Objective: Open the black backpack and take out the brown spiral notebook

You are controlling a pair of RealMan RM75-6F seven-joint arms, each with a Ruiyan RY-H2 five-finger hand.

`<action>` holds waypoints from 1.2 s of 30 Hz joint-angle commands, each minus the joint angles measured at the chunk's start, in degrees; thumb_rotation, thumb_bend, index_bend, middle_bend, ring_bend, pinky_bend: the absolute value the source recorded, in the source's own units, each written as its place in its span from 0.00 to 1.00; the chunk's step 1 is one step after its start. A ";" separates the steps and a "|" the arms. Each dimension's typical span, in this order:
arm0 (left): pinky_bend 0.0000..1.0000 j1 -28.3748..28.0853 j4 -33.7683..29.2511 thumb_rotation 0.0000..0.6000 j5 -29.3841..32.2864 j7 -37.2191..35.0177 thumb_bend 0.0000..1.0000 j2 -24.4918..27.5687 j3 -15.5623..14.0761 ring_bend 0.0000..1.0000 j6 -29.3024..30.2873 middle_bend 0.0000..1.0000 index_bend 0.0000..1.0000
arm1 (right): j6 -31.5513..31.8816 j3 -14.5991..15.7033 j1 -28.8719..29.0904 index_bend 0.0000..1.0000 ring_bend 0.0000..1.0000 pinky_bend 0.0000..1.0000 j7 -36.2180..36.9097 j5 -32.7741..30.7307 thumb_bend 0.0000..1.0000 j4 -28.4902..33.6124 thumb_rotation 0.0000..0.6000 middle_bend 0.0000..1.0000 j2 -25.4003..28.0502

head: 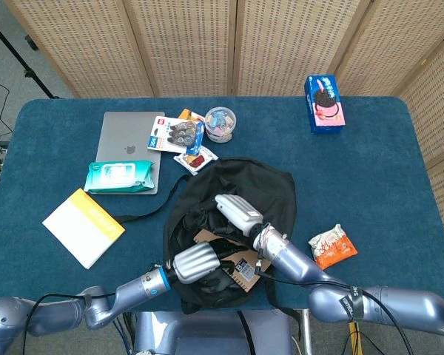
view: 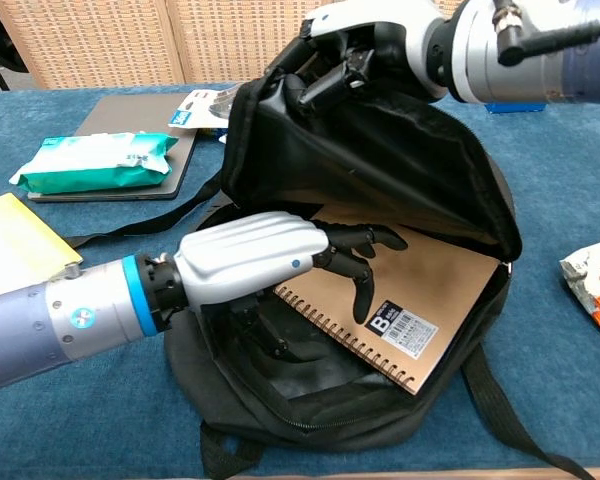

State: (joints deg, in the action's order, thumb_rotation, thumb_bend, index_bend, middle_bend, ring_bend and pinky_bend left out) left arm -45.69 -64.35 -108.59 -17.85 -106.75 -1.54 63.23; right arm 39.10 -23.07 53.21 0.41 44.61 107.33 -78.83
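Note:
The black backpack (view: 420, 190) lies open near the table's front edge, also seen in the head view (head: 259, 185). My right hand (view: 365, 35) grips the upper flap and holds it up; in the head view it (head: 237, 212) sits over the opening. Inside lies the brown spiral notebook (view: 430, 300) with a white "B" label, partly showing in the head view (head: 244, 268). My left hand (view: 270, 262) reaches into the opening, fingers spread and resting on the notebook's cover, holding nothing; from above it (head: 196, 262) covers the notebook's left part.
A yellow pad (head: 83, 225), green wipes pack (head: 120, 177) and grey laptop (head: 129, 144) lie at the left. Small packets (head: 179, 134) and a round tub (head: 220, 123) sit behind the bag. An orange snack bag (head: 333, 246) lies right; a blue cookie box (head: 324, 103) stands far right.

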 commanded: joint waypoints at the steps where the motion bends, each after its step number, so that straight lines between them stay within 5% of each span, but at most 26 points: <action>1: 0.21 -0.74 1.16 1.00 0.30 -0.41 0.28 -0.98 -0.19 0.18 0.75 0.14 0.48 | -2.16 -0.21 2.51 0.68 0.63 0.55 0.97 -3.01 0.88 1.31 1.00 0.68 1.24; 12: 0.21 -0.94 2.56 1.00 1.28 -2.63 0.29 -1.11 -1.56 0.17 3.70 0.14 0.48 | -13.78 0.81 7.82 0.69 0.65 0.55 4.99 -6.20 0.92 0.83 1.00 0.69 5.07; 19: 0.21 -1.44 2.42 1.00 1.73 -3.20 0.30 0.11 -2.43 0.18 3.97 0.14 0.48 | -22.63 -1.79 8.14 0.70 0.65 0.56 11.30 -4.73 0.93 1.14 1.00 0.70 6.75; 28: 0.21 -1.98 3.79 1.00 3.01 -2.33 0.32 -1.48 -2.91 0.18 2.68 0.14 0.47 | -18.55 -1.63 8.01 0.70 0.65 0.56 14.14 -2.97 0.93 -0.45 1.00 0.70 6.32; 36: 0.21 -2.63 4.51 1.00 3.87 -0.92 0.28 -2.61 -3.98 0.11 0.34 0.07 0.26 | -11.32 -0.19 8.14 0.70 0.65 0.56 15.57 -5.59 0.93 -0.39 1.00 0.70 6.87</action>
State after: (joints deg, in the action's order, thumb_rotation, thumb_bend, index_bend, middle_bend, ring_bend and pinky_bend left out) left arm -48.25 -59.88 -104.83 -18.82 -109.27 -5.47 63.66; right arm 26.71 -23.80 61.20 15.72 39.71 106.88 -72.18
